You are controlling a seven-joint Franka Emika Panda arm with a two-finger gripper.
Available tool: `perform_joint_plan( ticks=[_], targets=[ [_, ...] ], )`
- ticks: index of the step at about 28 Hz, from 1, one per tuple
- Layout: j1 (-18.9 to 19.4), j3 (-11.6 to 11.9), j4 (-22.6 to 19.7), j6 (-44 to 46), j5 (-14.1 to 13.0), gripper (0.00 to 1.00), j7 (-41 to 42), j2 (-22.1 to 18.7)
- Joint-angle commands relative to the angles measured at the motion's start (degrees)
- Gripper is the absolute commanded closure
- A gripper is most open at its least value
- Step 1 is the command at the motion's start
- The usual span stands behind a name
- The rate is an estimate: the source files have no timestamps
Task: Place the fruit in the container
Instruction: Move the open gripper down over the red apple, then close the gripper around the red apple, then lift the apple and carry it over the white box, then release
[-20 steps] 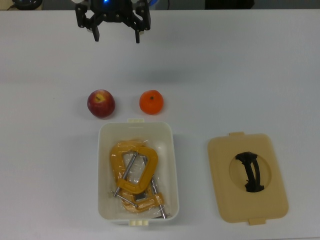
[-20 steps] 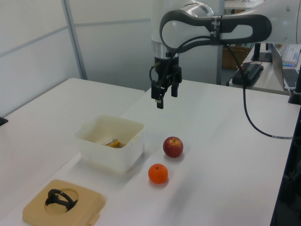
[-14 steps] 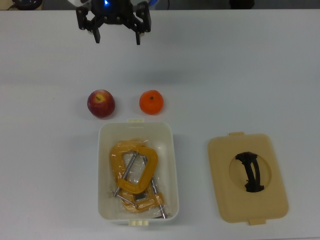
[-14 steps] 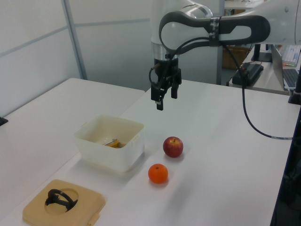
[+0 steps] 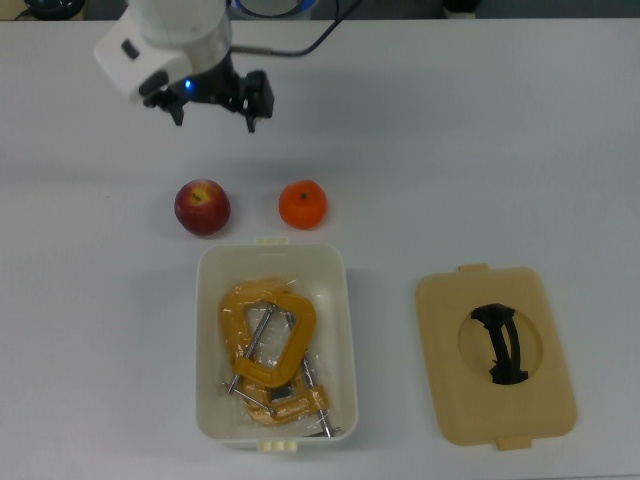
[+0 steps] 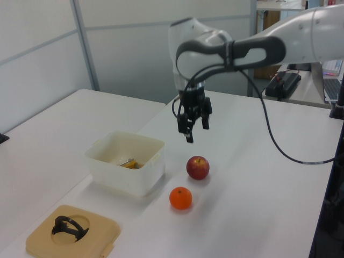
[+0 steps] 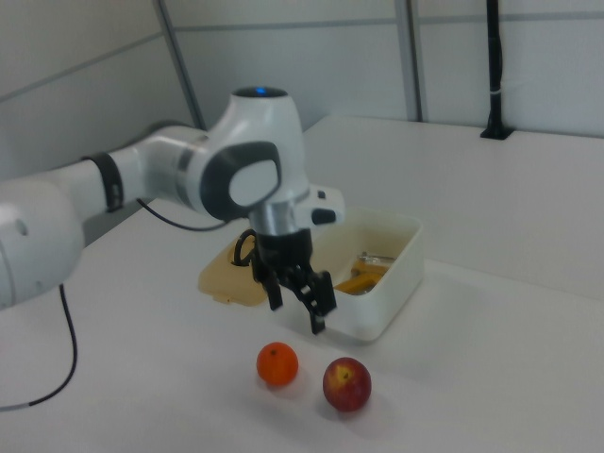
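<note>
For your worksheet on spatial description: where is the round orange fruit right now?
In the top view, the round orange fruit sits on the table, right of the dark red apple, just above the white plastic box.

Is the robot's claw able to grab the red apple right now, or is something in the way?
Probably yes. The end effector hangs open above the table, and the apple sits in the open beside the orange, apart from it and from the container. Nothing lies between claw and apple.
</note>
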State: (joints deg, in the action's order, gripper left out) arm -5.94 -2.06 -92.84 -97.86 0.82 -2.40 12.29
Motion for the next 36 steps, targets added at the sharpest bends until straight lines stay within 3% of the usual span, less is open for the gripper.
perform_joint_plan(
  ticks=[1,7,16,20,21,29,36],
  targets=[
    [0.14,0.39,-2.68,-6.36,3.22,0.0,0.82,5.19],
    [-0.92,0.39,-4.89,-11.03,5.59,0.0,0.82,8.97],
    [-1.36,1.36,-5.07,-16.31,5.77,0.02,0.55,13.02],
    [-1.36,1.36,-4.98,-15.79,5.77,0.53,0.55,12.41],
    [-1.27,1.44,-4.98,-15.7,5.77,0.57,0.55,12.06],
    [-1.18,2.5,-1.47,-12.62,5.51,0.57,0.47,5.64],
    [2.5,1.71,3.72,-17.69,8.32,0.57,0.64,6.25]
  ],
)
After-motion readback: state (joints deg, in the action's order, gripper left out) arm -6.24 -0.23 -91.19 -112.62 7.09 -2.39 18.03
